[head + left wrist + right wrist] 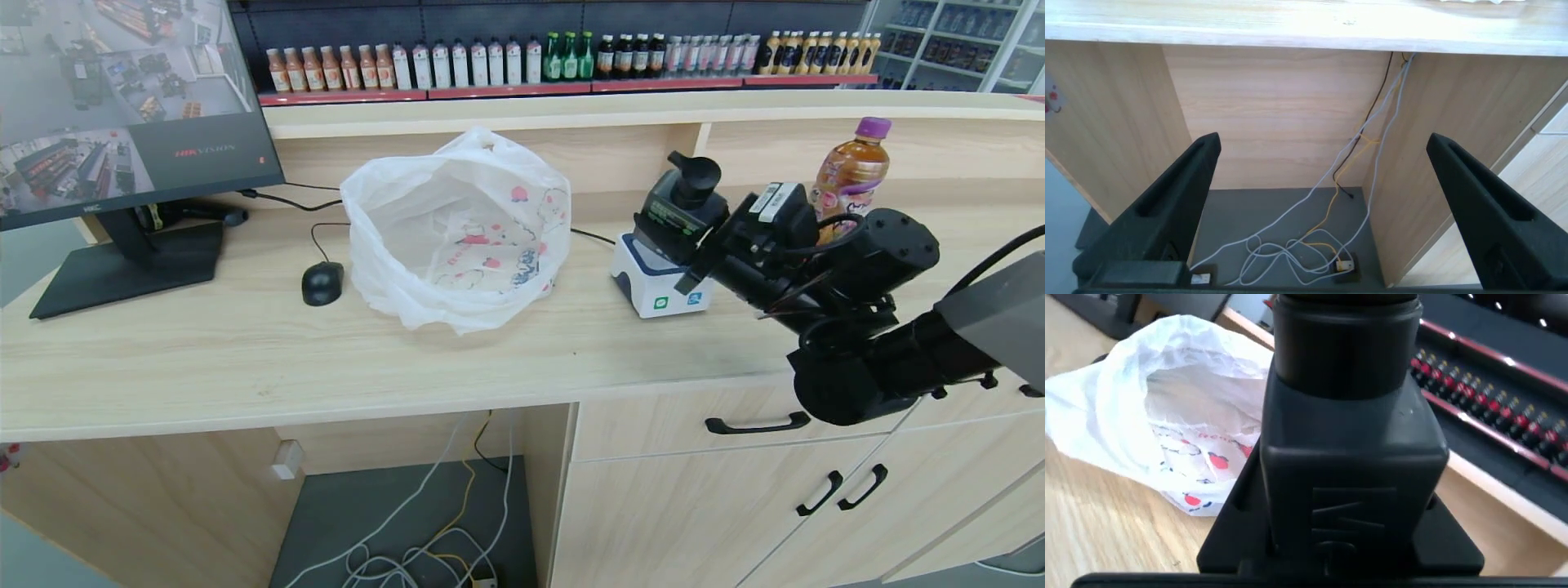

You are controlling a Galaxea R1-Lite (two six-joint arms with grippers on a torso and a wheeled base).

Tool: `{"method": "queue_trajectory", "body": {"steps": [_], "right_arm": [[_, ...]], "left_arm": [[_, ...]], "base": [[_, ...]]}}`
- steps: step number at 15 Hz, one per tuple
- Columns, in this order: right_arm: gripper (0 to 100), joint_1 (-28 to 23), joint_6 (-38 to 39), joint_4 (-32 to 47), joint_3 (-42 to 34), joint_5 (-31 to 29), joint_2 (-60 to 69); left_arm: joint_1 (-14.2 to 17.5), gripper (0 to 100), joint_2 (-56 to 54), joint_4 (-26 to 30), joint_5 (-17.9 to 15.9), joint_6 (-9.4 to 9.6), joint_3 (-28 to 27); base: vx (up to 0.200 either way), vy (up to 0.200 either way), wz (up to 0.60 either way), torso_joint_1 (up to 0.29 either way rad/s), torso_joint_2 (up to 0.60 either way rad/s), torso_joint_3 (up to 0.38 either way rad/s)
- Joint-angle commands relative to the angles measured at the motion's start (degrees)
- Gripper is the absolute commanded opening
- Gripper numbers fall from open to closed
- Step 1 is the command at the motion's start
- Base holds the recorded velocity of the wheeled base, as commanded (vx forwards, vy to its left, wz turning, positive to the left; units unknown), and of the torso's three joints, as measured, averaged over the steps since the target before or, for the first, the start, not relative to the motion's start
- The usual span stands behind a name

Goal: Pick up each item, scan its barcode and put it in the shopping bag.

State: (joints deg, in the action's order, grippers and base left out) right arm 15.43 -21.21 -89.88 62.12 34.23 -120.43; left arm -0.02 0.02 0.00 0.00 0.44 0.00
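Standing upright at the counter's rear right: bottle, purple cap. Shopping bag sits open mid-counter, white, well apart from the bottle. Right gripper is right at the black scanner above its white base; it grips the scanner. Left gripper is in front of the counter, jaws wide apart, holding nothing, facing loose cables.

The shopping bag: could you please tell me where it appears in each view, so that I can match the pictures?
Head view: shopping bag open at centre, on the countertop.
Right wrist view: shopping bag at left, on the countertop.
Left wrist view: aimed under the countertop, below the bag's level.
Shared landmark: the countertop.
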Motion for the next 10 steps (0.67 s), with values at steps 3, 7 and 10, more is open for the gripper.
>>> {"method": "queue_trajectory", "body": {"steps": [3, 7, 10], "right_arm": [[0, 8.3, 7.15, -0.12, -5.52, -18.41, 6.7], [0, 11.2, 7.85, -0.12, -5.96, -27.02, 7.32], [0, 13.57, 11.37, -0.12, -5.35, -36.96, 6.88]], "left_arm": [[0.02, 100, -0.02, 0.0, 0.0, 0.0, 0.0], [0.02, 100, -0.02, 0.0, 0.0, 0.09, 0.0], [-0.06, 100, -0.02, 0.0, 0.0, 0.09, 0.0]], "base": [[0.0, 0.0, 0.0, 0.0, 0.0, 0.0], [0.0, 0.0, 0.0, 0.0, 0.0, 0.0], [0.0, 0.0, 0.0, 0.0, 0.0, 0.0]]}}
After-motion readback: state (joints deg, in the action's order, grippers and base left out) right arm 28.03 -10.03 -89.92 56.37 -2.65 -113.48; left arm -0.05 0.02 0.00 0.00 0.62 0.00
